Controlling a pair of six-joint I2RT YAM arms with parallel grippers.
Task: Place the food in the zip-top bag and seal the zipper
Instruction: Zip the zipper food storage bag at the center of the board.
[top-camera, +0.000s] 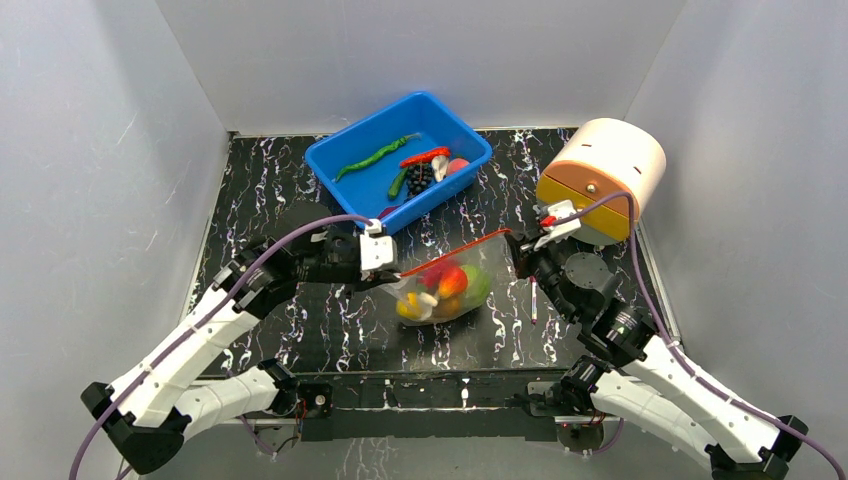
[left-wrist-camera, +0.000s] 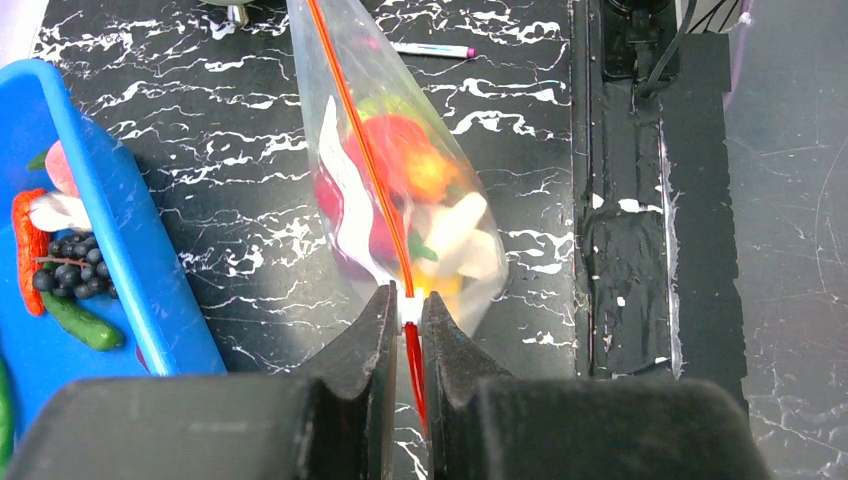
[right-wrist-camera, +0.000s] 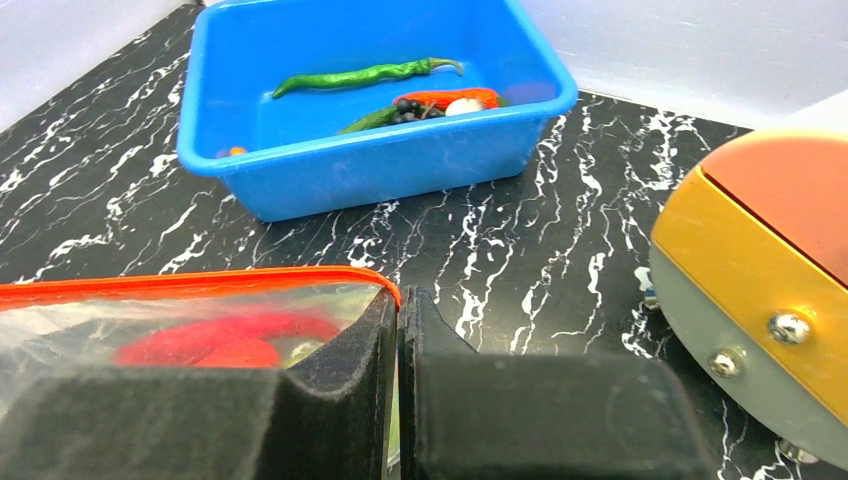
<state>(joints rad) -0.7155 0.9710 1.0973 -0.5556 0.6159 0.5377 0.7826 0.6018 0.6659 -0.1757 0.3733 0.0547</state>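
My black, white-veined desk, blue tub at the back, cream-and-yellow drum back right, pen lying right of centre, zip-top bag bottom seemingly touching mid-desk.

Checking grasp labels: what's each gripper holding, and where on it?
Both hold the zip-top bag by its zipper: left gripper pinches the white end, right gripper the opposite end.

Lab test booth: white walls, marbled table w/ bolted arms.
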